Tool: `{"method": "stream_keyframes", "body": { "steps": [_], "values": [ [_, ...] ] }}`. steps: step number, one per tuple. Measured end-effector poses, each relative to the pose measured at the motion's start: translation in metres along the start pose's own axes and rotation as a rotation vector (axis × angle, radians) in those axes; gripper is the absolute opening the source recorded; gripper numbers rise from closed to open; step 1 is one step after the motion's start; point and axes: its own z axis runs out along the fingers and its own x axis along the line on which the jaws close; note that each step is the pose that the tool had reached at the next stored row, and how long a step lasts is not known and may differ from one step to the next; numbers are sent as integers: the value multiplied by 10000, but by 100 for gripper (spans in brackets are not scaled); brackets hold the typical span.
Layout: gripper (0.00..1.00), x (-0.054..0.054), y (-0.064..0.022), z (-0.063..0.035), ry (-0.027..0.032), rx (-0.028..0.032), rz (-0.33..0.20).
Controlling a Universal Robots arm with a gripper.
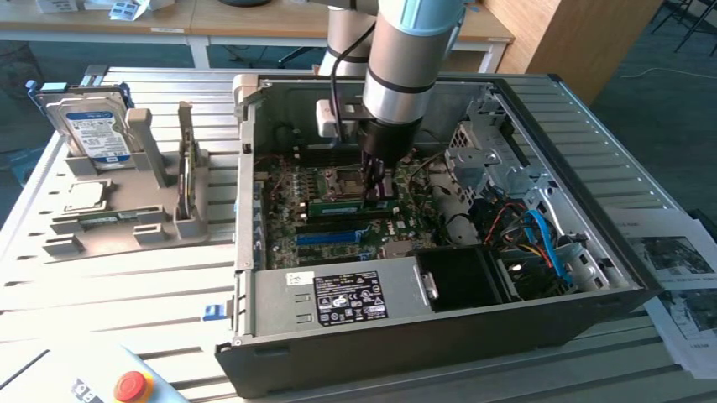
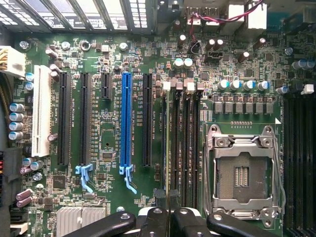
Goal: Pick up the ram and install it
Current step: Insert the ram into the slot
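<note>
**Ram held over the memory slots inside the open case**

From where I stand, the arm reaches straight down into the open computer case [image 1: 392,357] lying on the slatted tabletop [image 1: 134,285]. The gripper [image 1: 378,180] hangs low over the motherboard [image 1: 285,214], just beside the processor socket [image 1: 342,179].

The ram [image 1: 349,204] sits directly under the fingers, not off to either side. In the exterior view its long axis runs across the picture from left to right, in line with the dark memory slots next to the socket. In the wrist view the ram [image 2: 168,148] shows edge-on as a thin line leading away from the gripper [image 2: 168,210]. It lies along the memory slots [image 2: 183,148], on the side of them away from the socket and towards the blue expansion slot [image 2: 126,118].

The fingers [image 2: 159,217] are drawn in close together, and I judge them clamped on the ram's top edge, towards one end of its length. I cannot tell whether the stick is already down in a slot or just above one.

The ram looks like a long, narrow green board, standing on its edge rather than lying flat. Its label and chips are too small to make out.

Well apart, on a grey holder at the exterior view's left, stands a hard drive [image 1: 96,130].
</note>
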Motion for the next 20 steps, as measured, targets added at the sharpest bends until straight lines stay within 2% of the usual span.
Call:
{"method": "stream_keyframes", "body": {
  "steps": [20],
  "values": [
    [12, 1, 4, 58, 1, 22, -1]
  ]
}}
